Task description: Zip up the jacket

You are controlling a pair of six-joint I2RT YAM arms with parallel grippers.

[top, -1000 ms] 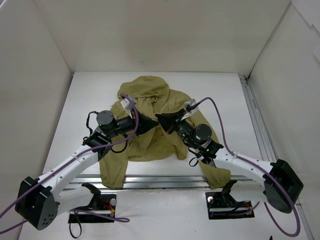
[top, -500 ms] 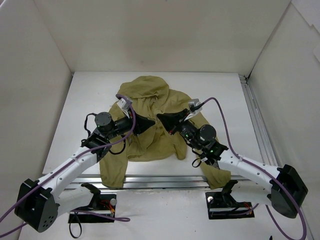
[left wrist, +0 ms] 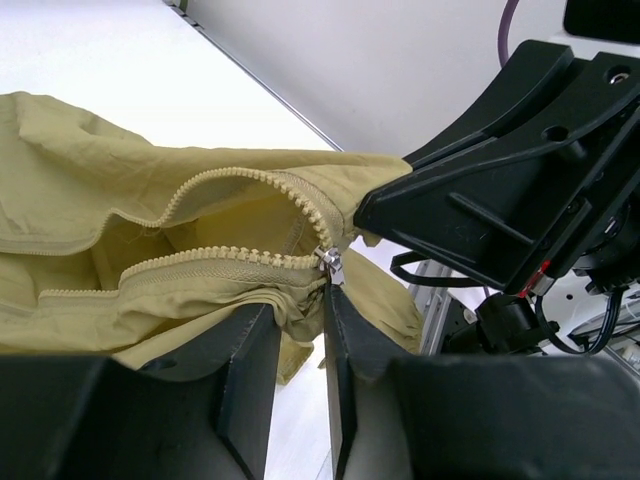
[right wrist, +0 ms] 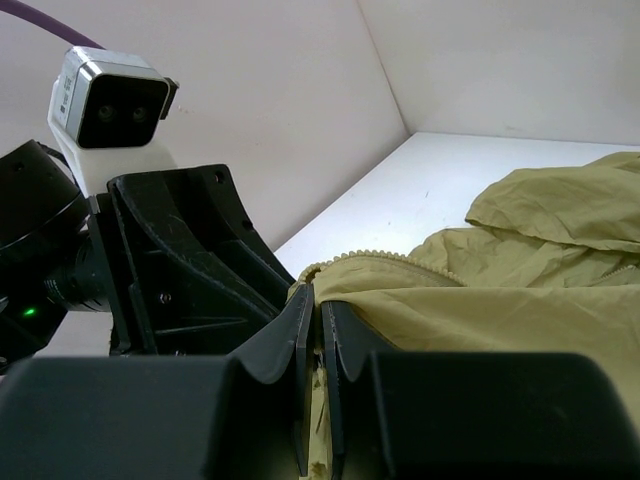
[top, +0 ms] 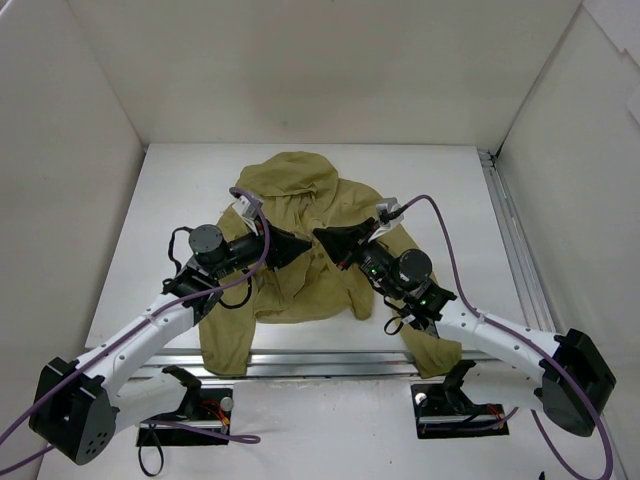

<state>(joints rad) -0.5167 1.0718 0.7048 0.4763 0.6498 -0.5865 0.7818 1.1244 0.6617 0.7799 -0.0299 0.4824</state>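
The olive-khaki jacket lies crumpled mid-table, hood toward the back, both sleeves hanging over the front edge. Both grippers meet over its front. My left gripper has its jaws a little apart, with bunched fabric between the tips, just under the silver zipper slider. Above the slider the zipper teeth spread open. My right gripper is shut on the jacket's edge by the teeth and holds it off the table. The jacket also shows in the right wrist view.
White walls enclose the table on three sides. A metal rail runs along the front edge and another rail along the right side. Purple cables loop from both wrists.
The left gripper drew back slightly to the left, and the right arm shifted a little to the right. The left jaws opened a little, while the right gripper's hold on the fabric looks unchanged over the last half second.
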